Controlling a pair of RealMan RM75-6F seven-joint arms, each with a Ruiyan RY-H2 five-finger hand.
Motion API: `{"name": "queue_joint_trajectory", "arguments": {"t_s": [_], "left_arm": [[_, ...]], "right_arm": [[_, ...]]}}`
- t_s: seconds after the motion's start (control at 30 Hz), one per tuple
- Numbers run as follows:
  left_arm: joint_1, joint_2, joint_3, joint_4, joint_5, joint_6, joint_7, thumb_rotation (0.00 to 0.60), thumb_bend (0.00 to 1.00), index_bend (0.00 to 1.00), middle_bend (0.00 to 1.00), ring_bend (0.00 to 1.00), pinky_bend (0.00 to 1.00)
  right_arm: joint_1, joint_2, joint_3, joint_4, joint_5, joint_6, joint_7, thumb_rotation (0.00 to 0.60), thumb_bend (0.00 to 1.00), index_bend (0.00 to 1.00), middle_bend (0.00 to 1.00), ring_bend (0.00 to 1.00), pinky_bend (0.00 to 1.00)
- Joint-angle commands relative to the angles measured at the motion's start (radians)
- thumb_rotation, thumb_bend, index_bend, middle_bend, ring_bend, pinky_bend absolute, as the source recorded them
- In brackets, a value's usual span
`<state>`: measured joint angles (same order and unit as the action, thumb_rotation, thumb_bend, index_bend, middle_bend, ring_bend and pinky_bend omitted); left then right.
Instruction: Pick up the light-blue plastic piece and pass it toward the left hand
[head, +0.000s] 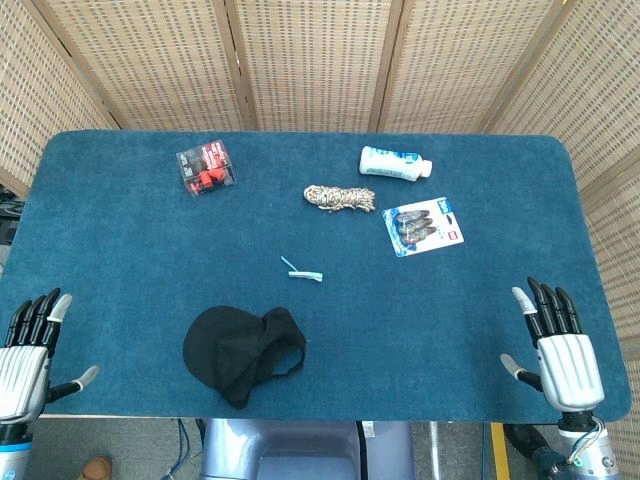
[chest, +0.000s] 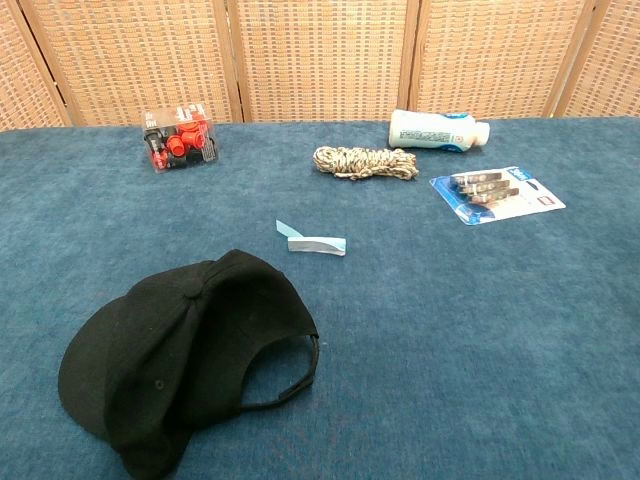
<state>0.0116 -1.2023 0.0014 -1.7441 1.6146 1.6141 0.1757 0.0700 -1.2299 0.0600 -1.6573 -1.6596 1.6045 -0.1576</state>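
Observation:
The light-blue plastic piece is a small bent strip lying flat on the blue table near its middle; the chest view shows the piece just beyond the cap. My left hand is held up over the table's front left corner, fingers spread, holding nothing. At the front right corner my right hand is held up the same way, fingers apart and empty. Both hands are far from the strip. Neither hand appears in the chest view.
A black cap lies in front of the strip. Further back are a red-and-black packet, a coil of cord, a white bottle on its side and a blister pack. Wicker screens stand behind the table.

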Motion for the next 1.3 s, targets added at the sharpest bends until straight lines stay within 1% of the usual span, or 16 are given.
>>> {"name": "queue_joint_trajectory", "arguments": {"t_s": [0.03,0.23,0.37,0.5,0.53,0.6,0.7,0.73,0.83,0.87,1.0,1.07,1.17,1.3], "left_arm": [[0.0,0.0,-0.001,0.0,0.001,0.001,0.001,0.6,0.0,0.0,0.0,0.0,0.0],[0.0,0.002,-0.002,-0.001,-0.003,0.0,-0.001,0.6,0.0,0.0,0.0,0.0,0.0],[-0.001,-0.003,-0.009,0.008,-0.018,-0.005,-0.003,0.6,0.0,0.0,0.0,0.0,0.0],[-0.008,-0.005,-0.021,0.0,-0.045,-0.021,0.013,0.6,0.0,0.0,0.0,0.0,0.0],[-0.011,-0.005,-0.026,-0.005,-0.053,-0.023,0.017,0.6,0.0,0.0,0.0,0.0,0.0],[-0.014,-0.007,-0.035,-0.01,-0.064,-0.026,0.025,0.6,0.0,0.0,0.0,0.0,0.0],[-0.021,-0.011,-0.048,-0.014,-0.089,-0.036,0.039,0.6,0.0,0.0,0.0,0.0,0.0],[-0.023,-0.012,-0.052,-0.015,-0.097,-0.04,0.042,0.6,0.0,0.0,0.0,0.0,0.0],[-0.031,-0.016,-0.066,-0.016,-0.131,-0.057,0.053,0.6,0.0,0.0,0.0,0.0,0.0],[-0.034,-0.016,-0.072,-0.017,-0.147,-0.064,0.056,0.6,0.0,0.0,0.0,0.0,0.0],[-0.048,-0.02,-0.096,-0.014,-0.204,-0.092,0.065,0.6,0.0,0.0,0.0,0.0,0.0],[-0.056,-0.023,-0.107,-0.011,-0.231,-0.106,0.07,0.6,0.0,0.0,0.0,0.0,0.0],[-0.068,-0.027,-0.119,-0.006,-0.263,-0.127,0.081,0.6,0.0,0.0,0.0,0.0,0.0],[-0.074,-0.028,-0.13,-0.004,-0.295,-0.137,0.086,0.6,0.0,0.0,0.0,0.0,0.0]], "right_arm": [[0.0,0.0,0.0,0.0,0.0,-0.001,0.0,0.6,0.0,0.0,0.0,0.0,0.0],[0.008,0.0,0.0,-0.002,0.007,-0.019,-0.005,0.6,0.0,0.0,0.0,0.0,0.0],[0.045,0.01,0.032,-0.006,0.032,-0.065,-0.033,0.6,0.0,0.0,0.0,0.0,0.0],[0.141,0.051,0.117,-0.064,0.107,-0.186,-0.097,0.6,0.0,0.0,0.0,0.0,0.0],[0.177,0.065,0.147,-0.09,0.142,-0.235,-0.126,0.6,0.0,0.0,0.0,0.0,0.0],[0.235,0.082,0.188,-0.125,0.2,-0.316,-0.163,0.6,0.0,0.0,0.0,0.0,0.0],[0.355,0.087,0.26,-0.172,0.349,-0.486,-0.226,0.6,0.0,0.01,0.0,0.0,0.0],[0.388,0.081,0.275,-0.172,0.388,-0.525,-0.247,0.6,0.0,0.02,0.0,0.0,0.0],[0.5,0.031,0.308,-0.144,0.512,-0.639,-0.326,0.6,0.0,0.08,0.0,0.0,0.0],[0.551,-0.001,0.317,-0.124,0.574,-0.682,-0.362,0.6,0.0,0.1,0.0,0.0,0.0],[0.706,-0.119,0.328,-0.036,0.753,-0.771,-0.466,0.6,0.0,0.23,0.0,0.0,0.0],[0.778,-0.182,0.33,0.022,0.837,-0.787,-0.51,0.6,0.0,0.28,0.0,0.0,0.0],[0.873,-0.278,0.328,0.124,0.941,-0.798,-0.561,0.6,0.04,0.33,0.0,0.0,0.0],[0.955,-0.381,0.324,0.232,1.023,-0.801,-0.591,0.6,0.1,0.37,0.0,0.0,0.0]]}}
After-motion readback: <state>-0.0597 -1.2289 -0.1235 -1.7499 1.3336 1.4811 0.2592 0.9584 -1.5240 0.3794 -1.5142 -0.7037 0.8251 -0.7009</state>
